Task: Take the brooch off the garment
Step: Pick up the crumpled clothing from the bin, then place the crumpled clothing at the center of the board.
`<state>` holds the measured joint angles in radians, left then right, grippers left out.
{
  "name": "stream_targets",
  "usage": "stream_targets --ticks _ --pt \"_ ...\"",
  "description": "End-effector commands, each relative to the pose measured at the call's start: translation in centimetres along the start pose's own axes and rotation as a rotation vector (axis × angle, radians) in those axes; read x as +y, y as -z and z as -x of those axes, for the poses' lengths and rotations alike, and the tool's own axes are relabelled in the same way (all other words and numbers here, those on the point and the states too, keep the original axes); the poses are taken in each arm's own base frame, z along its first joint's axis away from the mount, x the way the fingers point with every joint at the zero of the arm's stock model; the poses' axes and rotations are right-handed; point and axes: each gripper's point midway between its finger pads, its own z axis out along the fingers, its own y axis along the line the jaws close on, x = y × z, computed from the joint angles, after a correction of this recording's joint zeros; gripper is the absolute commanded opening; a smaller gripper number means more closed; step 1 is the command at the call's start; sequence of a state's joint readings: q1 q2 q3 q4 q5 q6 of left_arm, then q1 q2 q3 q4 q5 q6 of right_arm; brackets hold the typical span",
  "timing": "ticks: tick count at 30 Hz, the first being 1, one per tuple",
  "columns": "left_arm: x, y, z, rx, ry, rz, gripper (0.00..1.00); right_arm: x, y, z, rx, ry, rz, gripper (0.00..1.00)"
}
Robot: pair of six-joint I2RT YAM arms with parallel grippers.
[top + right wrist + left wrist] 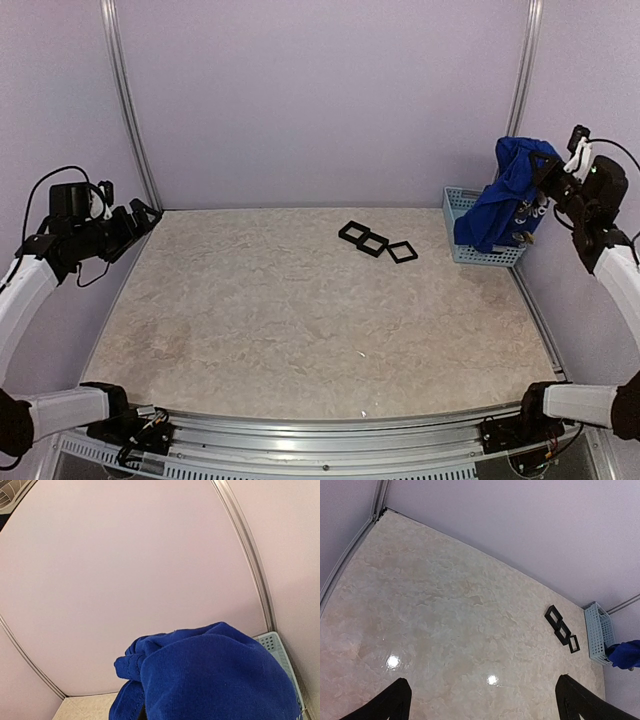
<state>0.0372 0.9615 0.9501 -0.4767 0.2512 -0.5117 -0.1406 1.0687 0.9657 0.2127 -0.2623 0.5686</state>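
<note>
Top external view: the right end effector (547, 172) is closed on the garment (500, 200), which hangs bunched over the basket (487, 256) at the far right corner of the tabletop (300, 330). The risk, I think, is that the cloth slips or drags the basket. No brooch is visible. The left end effector (140, 215) is wide open and empty at the left edge. The walls are pale, the surface marbled, with 3 black frames (375, 242) near the far edge.

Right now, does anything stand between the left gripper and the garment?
Nothing tall. The garment hangs from the right gripper over the basket; only three black frames lie flat between it and the open left gripper.
</note>
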Motion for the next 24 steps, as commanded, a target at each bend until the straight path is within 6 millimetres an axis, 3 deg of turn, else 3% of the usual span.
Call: stream_targets --ticks 1,9,16,20,24 --pt "-1.2 -0.8 -0.1 0.011 -0.049 -0.049 0.99 0.9 2.6 2.2 -0.015 0.092 -0.042 0.0" --pt "-2.3 -1.2 0.8 -0.016 -0.098 -0.093 0.99 4.8 6.5 6.0 -0.024 0.182 -0.003 0.0" --pt "-3.0 -1.8 1.7 -0.026 -0.108 -0.12 0.99 8.1 8.3 8.9 0.001 0.238 0.05 0.0" --pt "-4.2 -2.5 1.1 0.004 -0.122 -0.15 0.99 9.0 8.5 8.7 0.06 0.242 0.079 0.0" --pt "-4.7 -3.1 0.6 0.015 -0.128 -0.154 0.99 8.5 9.2 6.6 0.135 0.218 0.076 0.0"
